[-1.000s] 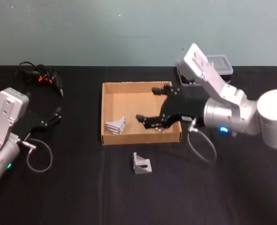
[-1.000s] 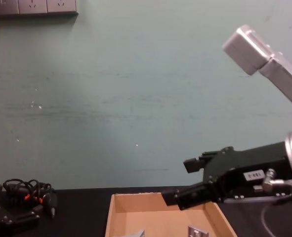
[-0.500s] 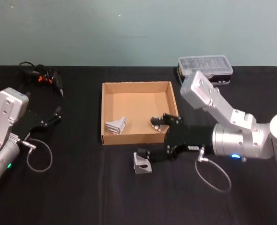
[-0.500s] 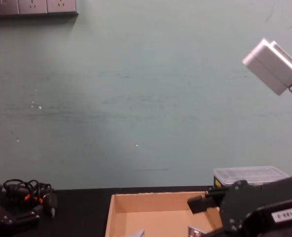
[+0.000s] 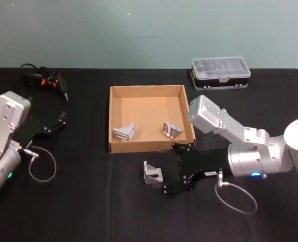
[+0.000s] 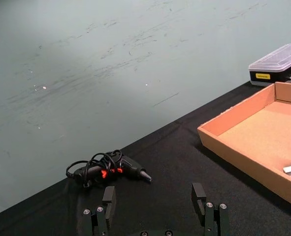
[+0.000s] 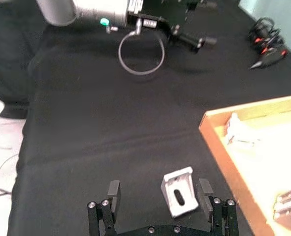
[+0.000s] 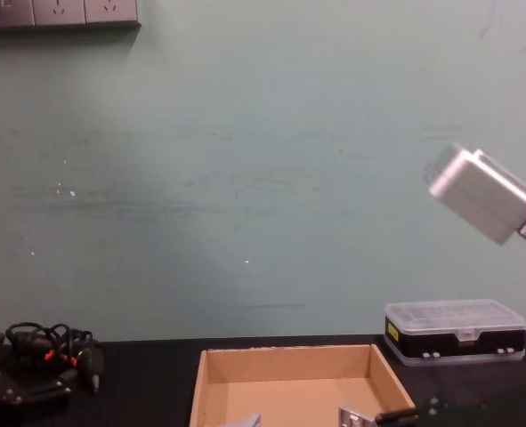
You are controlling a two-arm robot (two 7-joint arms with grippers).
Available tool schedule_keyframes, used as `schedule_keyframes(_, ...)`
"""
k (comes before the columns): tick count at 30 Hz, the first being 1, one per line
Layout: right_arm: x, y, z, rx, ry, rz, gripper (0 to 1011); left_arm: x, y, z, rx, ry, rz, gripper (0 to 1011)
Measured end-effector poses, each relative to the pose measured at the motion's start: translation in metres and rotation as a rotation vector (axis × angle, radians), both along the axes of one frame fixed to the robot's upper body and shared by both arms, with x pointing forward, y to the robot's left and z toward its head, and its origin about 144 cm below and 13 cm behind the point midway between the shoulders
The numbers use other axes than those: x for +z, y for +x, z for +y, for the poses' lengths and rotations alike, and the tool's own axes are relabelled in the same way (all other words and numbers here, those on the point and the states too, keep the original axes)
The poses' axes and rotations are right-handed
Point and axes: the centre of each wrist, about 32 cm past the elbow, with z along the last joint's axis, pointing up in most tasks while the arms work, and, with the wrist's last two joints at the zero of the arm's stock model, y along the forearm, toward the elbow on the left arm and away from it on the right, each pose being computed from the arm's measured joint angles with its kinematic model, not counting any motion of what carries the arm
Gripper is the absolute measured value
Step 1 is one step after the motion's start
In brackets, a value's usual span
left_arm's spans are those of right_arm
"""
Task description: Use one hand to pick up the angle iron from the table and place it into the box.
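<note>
One silver angle iron (image 5: 152, 174) lies on the black table (image 5: 88, 206), just in front of the tan box (image 5: 151, 147). My right gripper (image 5: 172, 170) hangs low beside it, open. In the right wrist view the angle iron (image 7: 179, 191) sits between the fingertips of the right gripper (image 7: 159, 189), closer to one finger, with no contact that I can see. Two more angle irons (image 5: 124, 133) (image 5: 171, 129) rest inside the box. My left gripper (image 5: 58, 123) is parked at the table's left, open and holding nothing, as the left wrist view of the left gripper (image 6: 153, 192) confirms.
A clear-lidded black organiser case (image 5: 220, 72) stands behind the box at the back right. A tangle of black cables with orange bits (image 5: 43, 80) lies at the back left. A loose cable loop (image 5: 42, 166) hangs by the left arm.
My right arm has pulled back out of the box toward the table's front and dropped low, so its open fingers now flank the loose angle iron. The left arm has stayed put.
</note>
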Motion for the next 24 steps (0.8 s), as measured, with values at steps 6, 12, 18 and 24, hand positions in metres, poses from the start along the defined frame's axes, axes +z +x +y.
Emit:
schedule_keyframes(6, -0.007, 0.011, -0.007, 0.018, -0.021, 0.022, 1000, 0.0, 0.0, 0.0, 0.0, 0.0, 0.0, 1011)
schedule_keyframes(12, -0.012, 0.019, -0.009, 0.027, -0.026, 0.028, 1000, 0.0, 0.0, 0.0, 0.0, 0.0, 0.0, 1011)
schedule_keyframes(18, -0.016, 0.027, -0.004, 0.042, -0.022, 0.033, 1000, 0.0, 0.0, 0.0, 0.0, 0.0, 0.0, 1011)
schedule_keyframes(24, -0.02, 0.036, 0.003, 0.065, -0.025, 0.039, 1000, 0.0, 0.0, 0.0, 0.0, 0.0, 0.0, 1011)
